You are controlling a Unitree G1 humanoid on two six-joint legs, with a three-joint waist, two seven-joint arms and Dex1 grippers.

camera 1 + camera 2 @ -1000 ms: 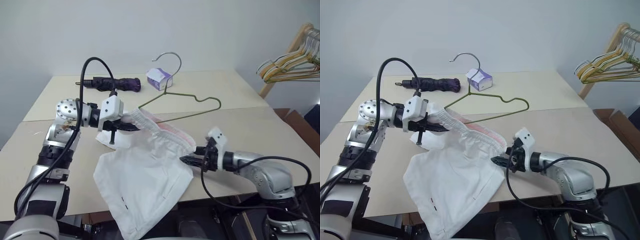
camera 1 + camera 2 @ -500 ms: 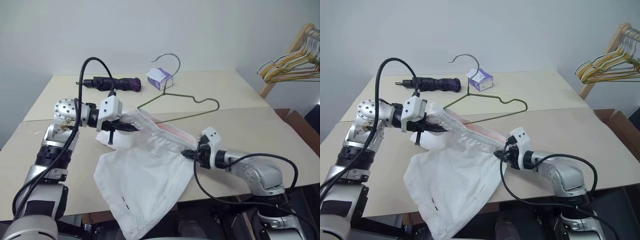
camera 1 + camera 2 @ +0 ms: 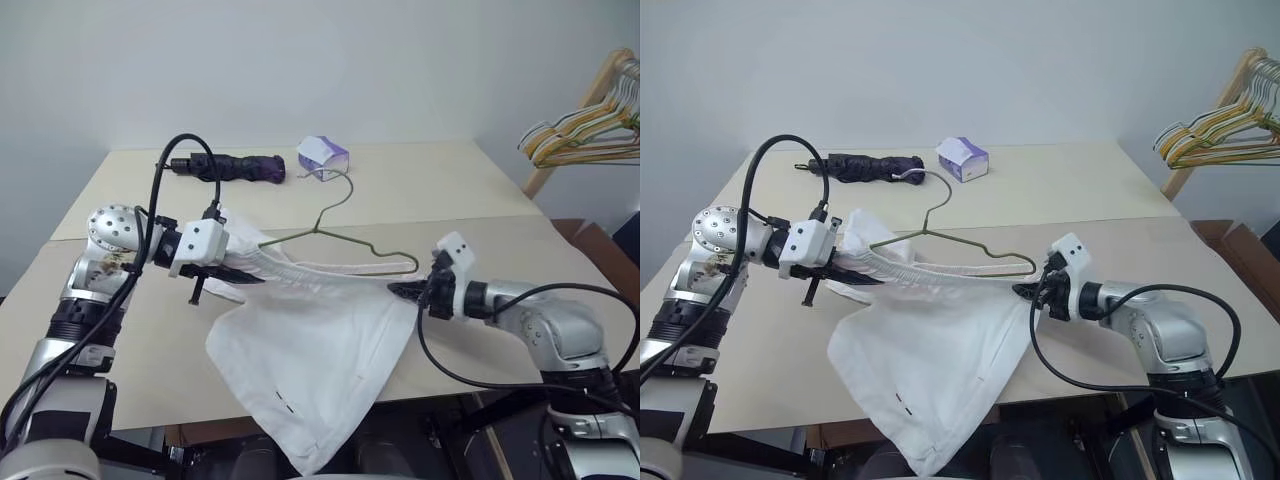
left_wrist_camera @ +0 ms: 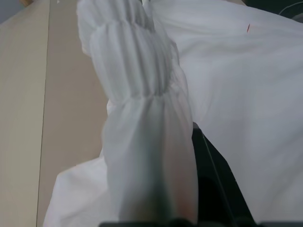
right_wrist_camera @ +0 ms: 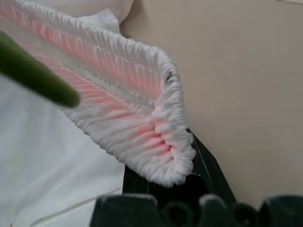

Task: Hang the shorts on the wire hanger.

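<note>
Two beige tables [image 3: 480, 190] stand before a pale wall. From the head views: one umbrella [image 3: 235, 166], one small box [image 3: 324, 152], one hanger [image 3: 345, 243] atop one pair of shorts [image 3: 310, 360]. Left gripper [image 3: 243, 276] at nine o'clock and right gripper [image 3: 398, 290] at three o'clock each clench the waistband. Wrist views: gathered elastic between black fingers [image 5: 203, 161].

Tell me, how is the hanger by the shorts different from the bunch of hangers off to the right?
The wire hanger is single, a dull green, and lies low over the table against the shorts. The bunched hangers are many, yellowish and pale, and hang together from a wooden rack beyond the table's edge. Both kinds are thin, triangular frames.
</note>
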